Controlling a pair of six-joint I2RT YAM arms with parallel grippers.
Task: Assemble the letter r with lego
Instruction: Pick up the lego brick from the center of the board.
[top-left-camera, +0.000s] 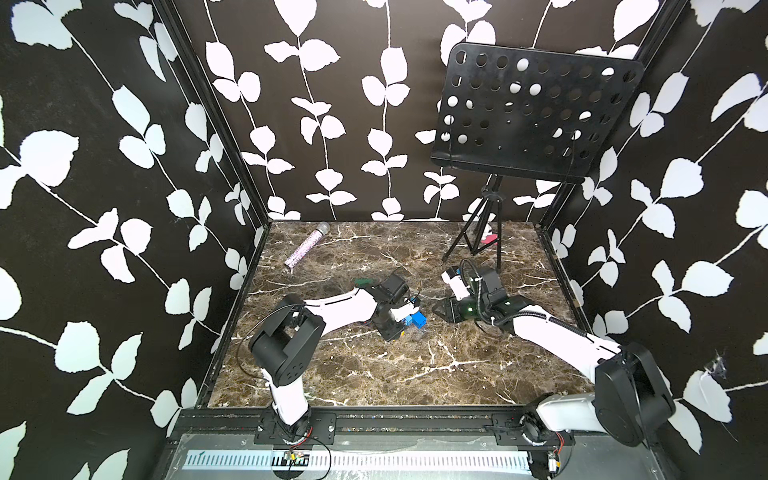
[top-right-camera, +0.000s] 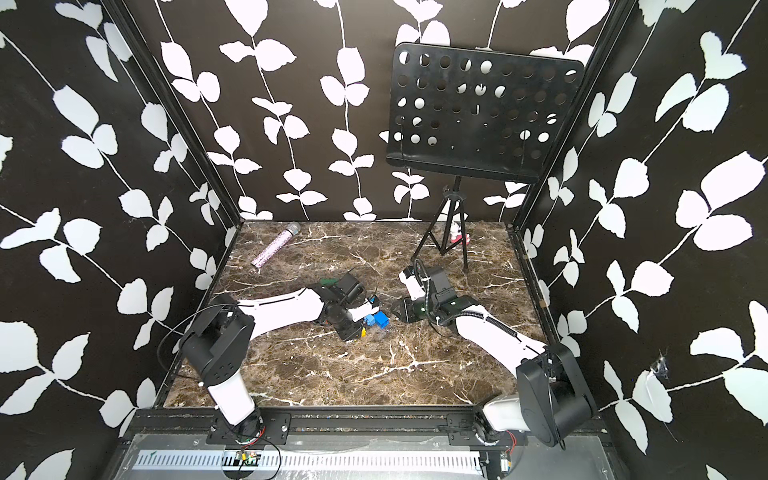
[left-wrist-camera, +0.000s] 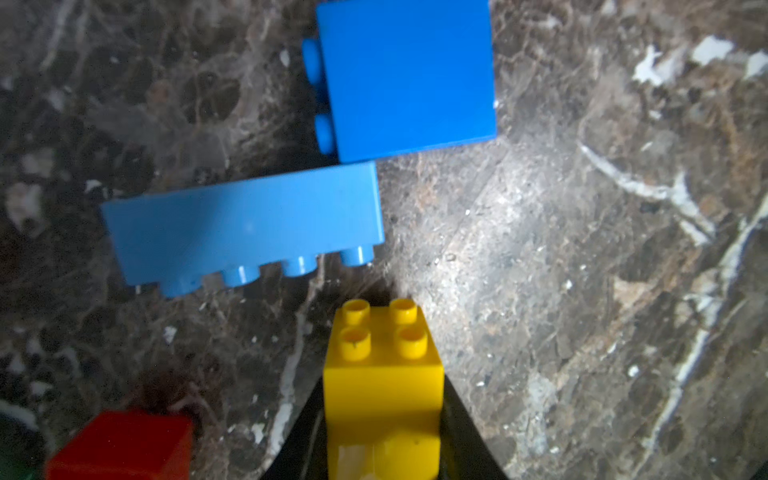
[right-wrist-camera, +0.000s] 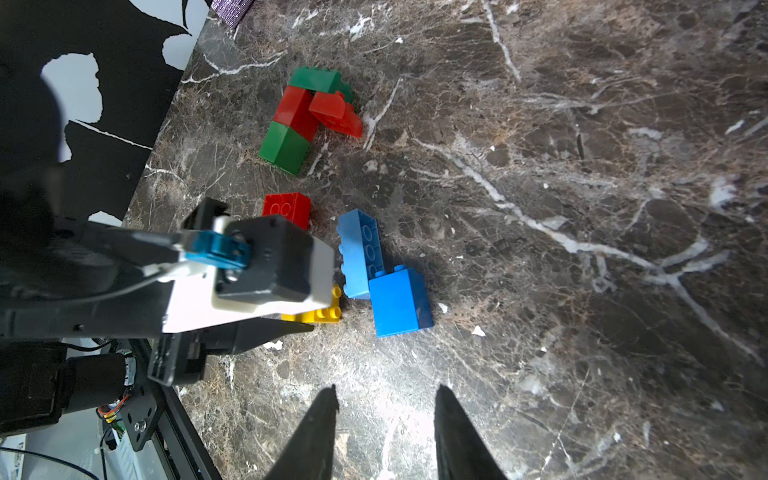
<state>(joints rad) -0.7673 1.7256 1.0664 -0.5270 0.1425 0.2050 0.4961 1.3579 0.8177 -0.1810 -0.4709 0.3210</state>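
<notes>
My left gripper (left-wrist-camera: 382, 415) is shut on a yellow brick (left-wrist-camera: 382, 386), studs pointing away from the wrist, low over the marble table (top-left-camera: 374, 374). Just ahead of it a light blue brick (left-wrist-camera: 245, 228) lies on its side, touching a blue brick (left-wrist-camera: 409, 77). A red brick (left-wrist-camera: 124, 444) sits close beside the gripper. In the right wrist view a cluster of dark green (right-wrist-camera: 320, 79), red (right-wrist-camera: 295, 110) and green (right-wrist-camera: 284, 147) bricks lies farther off. My right gripper (right-wrist-camera: 386, 399) is open and holds nothing, a short way from the blue brick (right-wrist-camera: 399, 301).
A glittery microphone (top-left-camera: 305, 249) lies at the back left. A black music stand (top-left-camera: 536, 112) on a tripod (top-left-camera: 478, 237) stands at the back right, with a small red and white object (top-left-camera: 490, 239) at its feet. Patterned walls close in three sides.
</notes>
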